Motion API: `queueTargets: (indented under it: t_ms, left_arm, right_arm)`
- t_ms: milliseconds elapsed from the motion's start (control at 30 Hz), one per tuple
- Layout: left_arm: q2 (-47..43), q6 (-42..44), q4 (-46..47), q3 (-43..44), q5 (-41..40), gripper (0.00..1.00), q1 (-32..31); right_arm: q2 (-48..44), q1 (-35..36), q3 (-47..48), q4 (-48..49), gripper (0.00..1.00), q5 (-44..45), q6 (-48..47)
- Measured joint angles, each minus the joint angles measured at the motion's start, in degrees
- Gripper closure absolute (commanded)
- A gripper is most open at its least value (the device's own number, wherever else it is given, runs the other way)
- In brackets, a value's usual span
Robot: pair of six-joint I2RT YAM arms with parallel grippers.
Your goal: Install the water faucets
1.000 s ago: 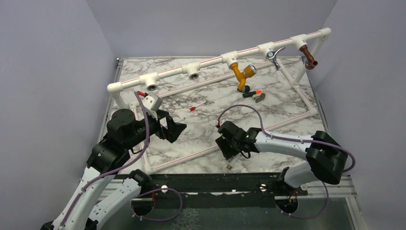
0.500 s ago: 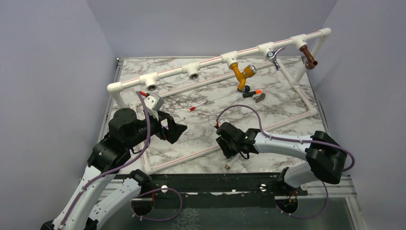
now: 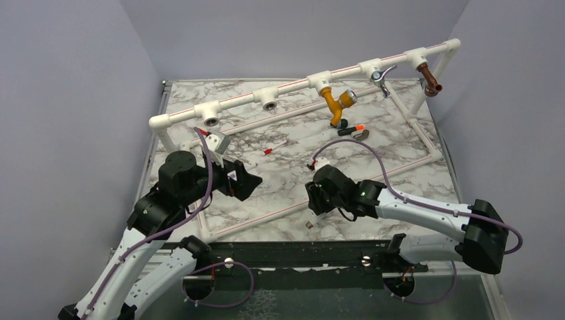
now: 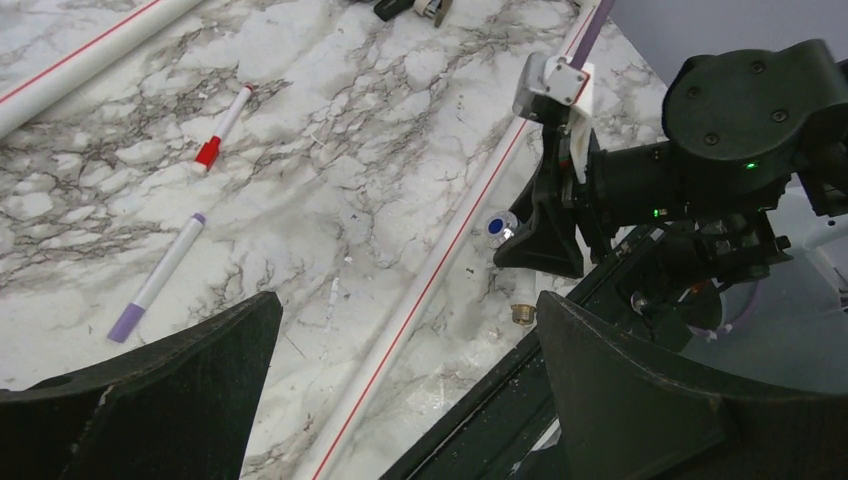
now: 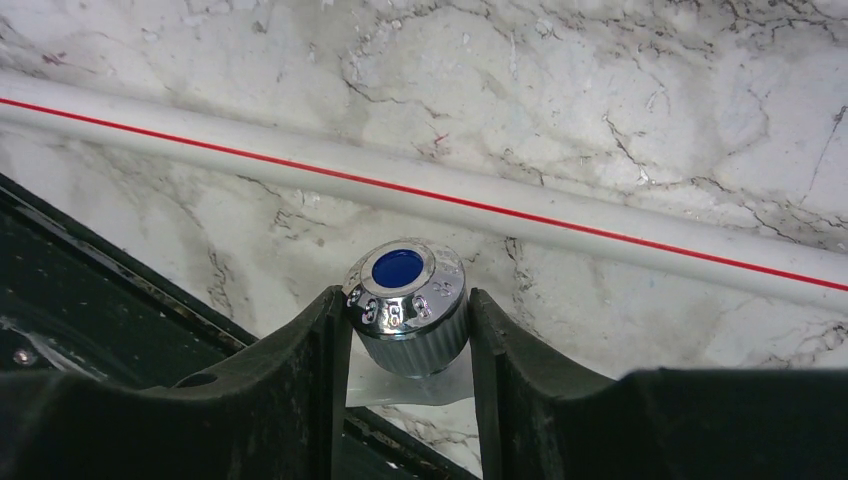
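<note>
My right gripper (image 5: pixel 405 345) is shut on a white water faucet (image 5: pixel 405 300), its fingers on either side of the chrome knob with the blue cap. In the left wrist view the faucet's (image 4: pixel 508 262) brass end points down at the table's near edge. From above, the right gripper (image 3: pixel 318 200) sits low by the front frame pipe. My left gripper (image 3: pixel 243 180) hovers open over the left of the table, holding nothing (image 4: pixel 408 300). On the white pipe frame (image 3: pixel 293 83) sit a yellow faucet (image 3: pixel 333 103), a chrome-levered faucet (image 3: pixel 381 77) and a brown faucet (image 3: pixel 432 81).
Two tee sockets (image 3: pixel 211 120) (image 3: pixel 269 105) on the frame's left stand open. A black-and-orange faucet (image 3: pixel 351 130) lies on the marble below the yellow one. A red-capped marker (image 4: pixel 222 128) and a purple marker (image 4: pixel 158 277) lie mid-table. The black rail (image 3: pixel 293 253) runs along the near edge.
My right gripper's jaws have narrowed onto the faucet knob, and the arm has swung, its elbow going right. The faucet's brass end shifted slightly left and back. The left arm has edged slightly forward.
</note>
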Motion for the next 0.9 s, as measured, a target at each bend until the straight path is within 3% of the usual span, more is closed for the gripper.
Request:
queueTargets:
  t_ms: [267, 900]
  left_arm:
    - [0.5, -4.1, -0.2, -3.4, 0.1, 0.01, 0.0]
    - [-5.1, -17.3, 1.9, -14.1, 2.5, 0.01, 0.0]
  right_arm:
    - [-3.6, 0.0, 0.5, 2.4, 0.99, 1.3, 3.0]
    - [-4.8, 1.1, 3.7, 23.2, 1.00, 4.2, 8.1]
